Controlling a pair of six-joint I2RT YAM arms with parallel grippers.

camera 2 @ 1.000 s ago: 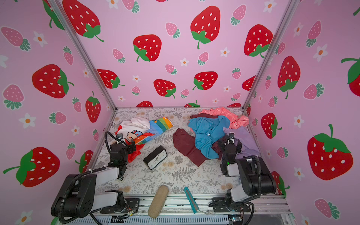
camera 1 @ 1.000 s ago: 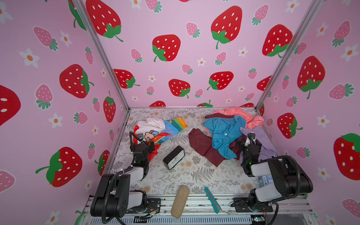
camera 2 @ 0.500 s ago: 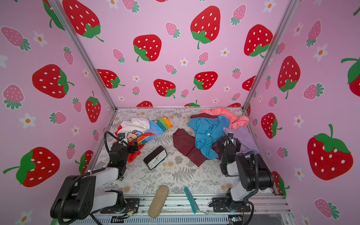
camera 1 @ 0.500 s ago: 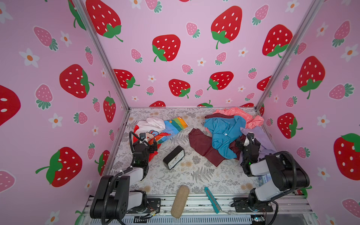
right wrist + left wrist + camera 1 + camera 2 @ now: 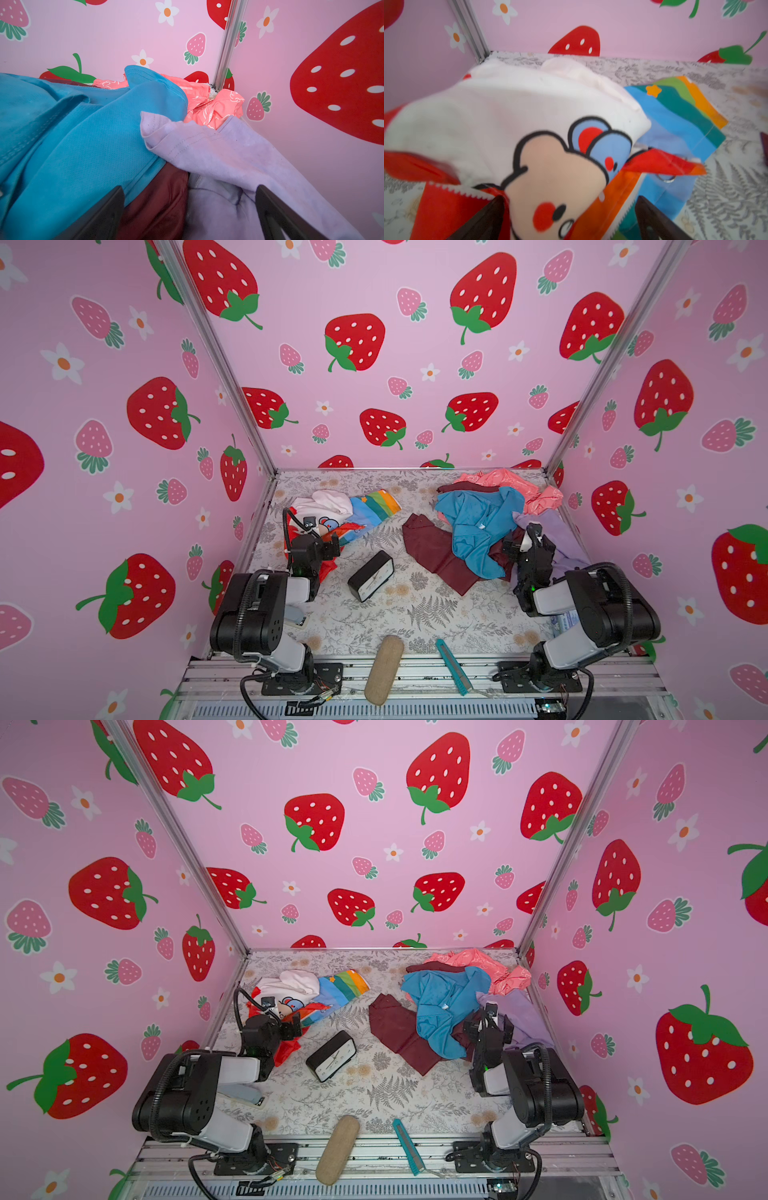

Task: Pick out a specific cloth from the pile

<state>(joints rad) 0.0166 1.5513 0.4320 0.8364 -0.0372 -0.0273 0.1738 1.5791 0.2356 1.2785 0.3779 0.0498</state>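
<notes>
Between the spread fingers of the left pincer (image 5: 569,198) lies the white bear-print cloth with red and rainbow panels (image 5: 500,112), its near edge cut off; the right pincer (image 5: 190,188), gaping and empty, faces the maroon, teal, lilac and salmon garment pile (image 5: 83,135), base hidden.

Two arms are showing, the left arm (image 5: 257,614) and the right arm (image 5: 598,610). Each is carrying one gripper, making two: the left gripper (image 5: 311,537) and the right gripper (image 5: 528,541). One printed child's cloth (image 5: 332,510) is lying out. One pile (image 5: 482,526) is showing garments in four colours: one teal-blue shirt (image 5: 478,522), one lilac cloth (image 5: 557,535), one salmon-pink cloth (image 5: 498,481) and maroon cloth (image 5: 432,551), which may be one piece or two. One black clock (image 5: 371,576), one tan roll (image 5: 383,670) and one teal cutter (image 5: 453,666) are lying there too.
</notes>
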